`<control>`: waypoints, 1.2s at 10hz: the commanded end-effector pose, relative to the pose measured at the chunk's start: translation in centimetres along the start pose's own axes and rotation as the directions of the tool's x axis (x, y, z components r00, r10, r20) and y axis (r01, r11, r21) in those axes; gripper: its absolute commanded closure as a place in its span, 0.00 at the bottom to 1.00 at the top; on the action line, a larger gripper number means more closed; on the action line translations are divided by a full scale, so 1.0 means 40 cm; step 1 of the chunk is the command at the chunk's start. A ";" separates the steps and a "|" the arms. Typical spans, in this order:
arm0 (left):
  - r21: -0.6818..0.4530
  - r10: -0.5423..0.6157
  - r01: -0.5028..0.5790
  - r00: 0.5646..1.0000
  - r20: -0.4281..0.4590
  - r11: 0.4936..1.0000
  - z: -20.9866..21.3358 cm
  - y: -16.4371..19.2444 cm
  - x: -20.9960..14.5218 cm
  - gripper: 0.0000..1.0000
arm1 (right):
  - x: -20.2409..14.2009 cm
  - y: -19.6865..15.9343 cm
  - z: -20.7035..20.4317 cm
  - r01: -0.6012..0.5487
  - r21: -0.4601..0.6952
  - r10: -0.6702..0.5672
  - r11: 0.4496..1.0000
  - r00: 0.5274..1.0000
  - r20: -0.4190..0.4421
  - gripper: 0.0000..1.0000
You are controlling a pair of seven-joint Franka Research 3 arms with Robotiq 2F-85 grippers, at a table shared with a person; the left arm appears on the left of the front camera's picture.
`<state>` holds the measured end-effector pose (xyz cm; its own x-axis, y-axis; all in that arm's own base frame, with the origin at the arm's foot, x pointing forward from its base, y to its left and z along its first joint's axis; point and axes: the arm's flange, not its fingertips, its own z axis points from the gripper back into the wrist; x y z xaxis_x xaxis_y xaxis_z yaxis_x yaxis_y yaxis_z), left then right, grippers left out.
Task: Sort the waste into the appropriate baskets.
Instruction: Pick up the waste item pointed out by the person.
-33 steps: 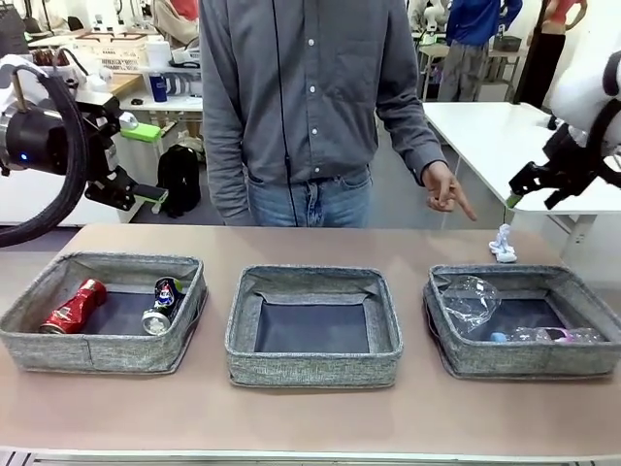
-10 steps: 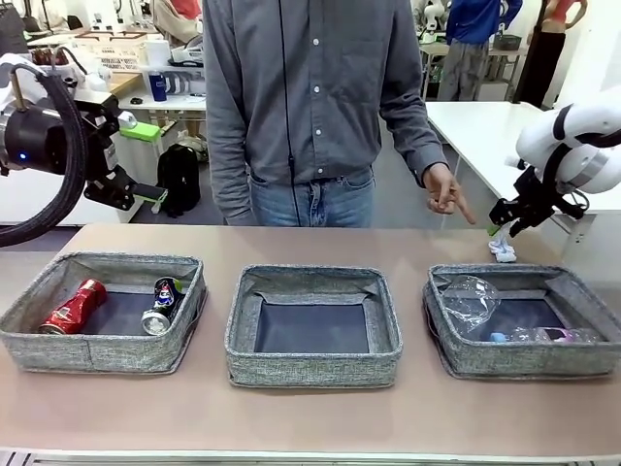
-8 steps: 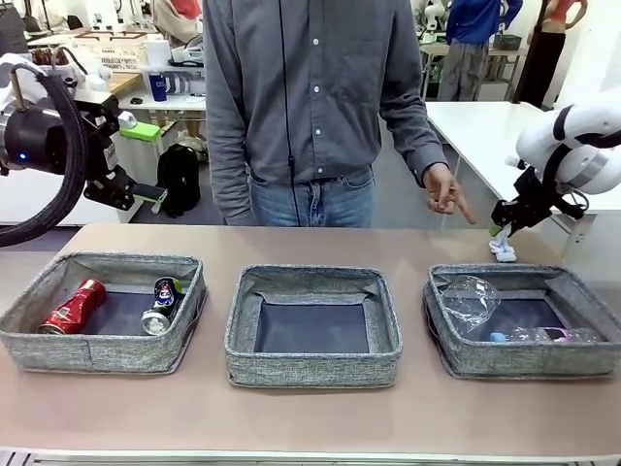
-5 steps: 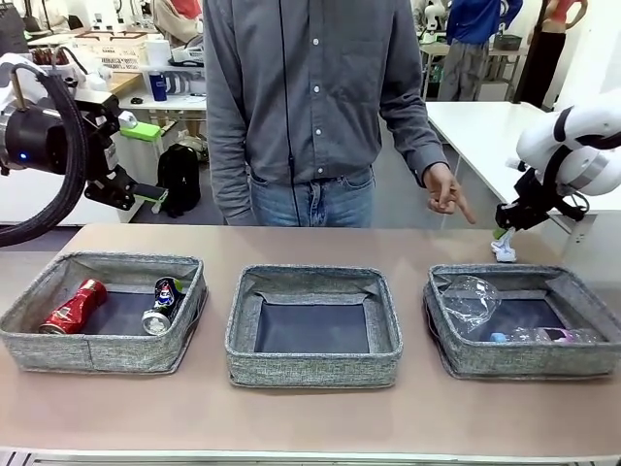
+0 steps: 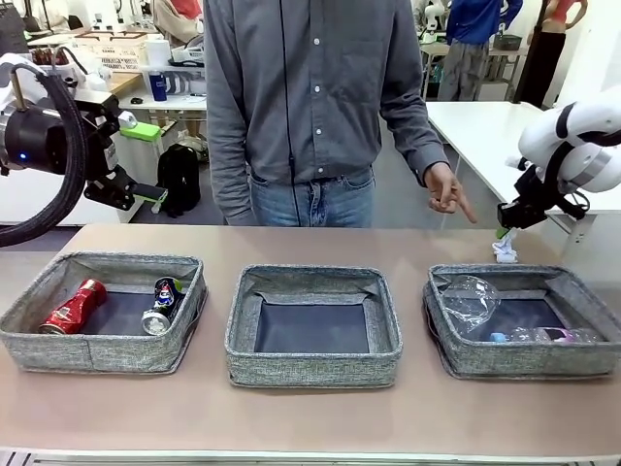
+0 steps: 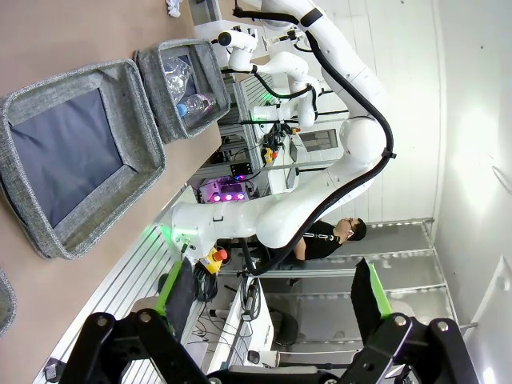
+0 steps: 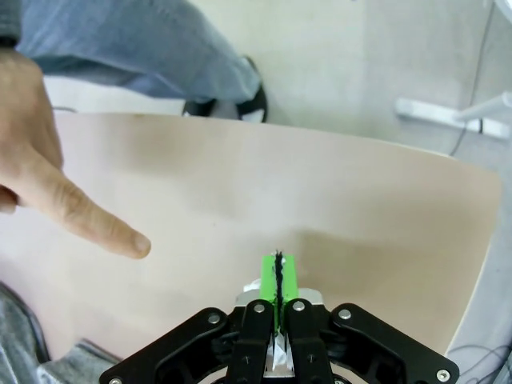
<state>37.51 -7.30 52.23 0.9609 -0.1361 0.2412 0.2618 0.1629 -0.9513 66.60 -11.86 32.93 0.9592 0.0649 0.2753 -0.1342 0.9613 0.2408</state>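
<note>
Front view: right gripper point(image 5: 504, 233) pinched shut on white paper wad point(image 5: 504, 250), still resting on table just past far rim of right basket point(image 5: 456, 349). Thin grip, could slip and drop short of middle basket point(image 5: 312, 364). Person's hand point(image 5: 444, 192) pointing nearby, collision risk. Left gripper point(image 6: 272, 300) spread apart, holding nothing.

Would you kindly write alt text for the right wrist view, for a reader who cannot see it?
The right gripper has its green pads pressed together on a white paper wad, just above a tan table. A person's hand points a finger toward it from the left, and a grey basket's corner sits at bottom left.
</note>
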 end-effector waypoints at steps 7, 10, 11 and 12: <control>-0.006 -0.019 0.019 1.000 -0.003 1.000 -0.001 -0.005 -0.003 0.00 | -0.074 0.168 0.436 0.368 -0.188 -0.365 0.911 0.930 0.054 1.00; -0.006 -0.019 0.019 1.000 -0.003 1.000 -0.001 -0.005 -0.003 0.00 | -0.160 0.288 0.533 0.314 -0.254 -0.313 0.915 0.949 0.046 1.00; -0.006 -0.019 0.019 1.000 -0.003 1.000 -0.001 -0.005 -0.003 0.00 | -0.185 0.301 0.524 0.286 -0.219 -0.285 0.933 0.958 0.040 1.00; -0.006 -0.019 0.019 1.000 -0.003 1.000 -0.001 -0.005 -0.003 0.00 | -0.127 0.247 0.538 0.345 -0.240 -0.344 0.908 0.938 0.046 1.00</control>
<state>37.51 -7.28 52.27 0.9607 -0.1359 0.2420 0.2626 0.1631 -0.9510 53.62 -6.62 54.36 0.9430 -0.2525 0.2168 0.2382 0.9670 0.0902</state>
